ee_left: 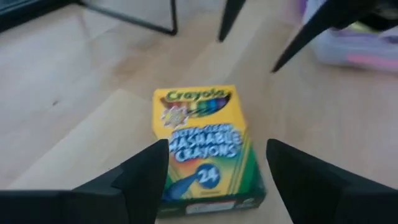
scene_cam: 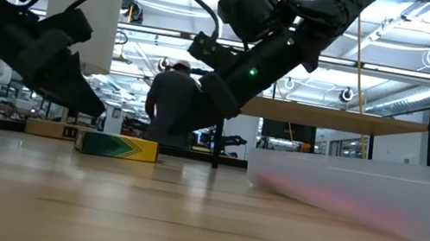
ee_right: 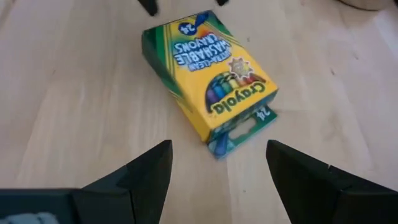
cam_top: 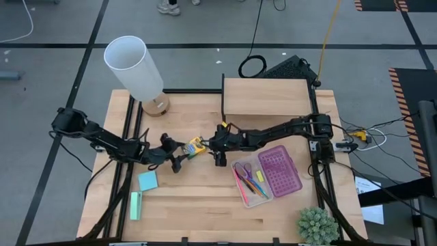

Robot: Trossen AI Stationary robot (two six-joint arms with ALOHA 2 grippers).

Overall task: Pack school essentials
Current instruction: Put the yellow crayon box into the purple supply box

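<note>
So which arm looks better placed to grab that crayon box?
Probably the left. Its tool is open with the crayon box still below its fingers. The right tool, also open, sits just short of the box.

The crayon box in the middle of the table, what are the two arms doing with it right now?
The yellow crayon box lies flat on the wooden table, and neither arm holds it. The left end effector is open and hovers above the near end of the box. The right end effector is also open and faces the box from the opposite side, a little away from it. The clear case to the right already holds the scissors and pens, while the light-blue note pad waits on the table.
</note>
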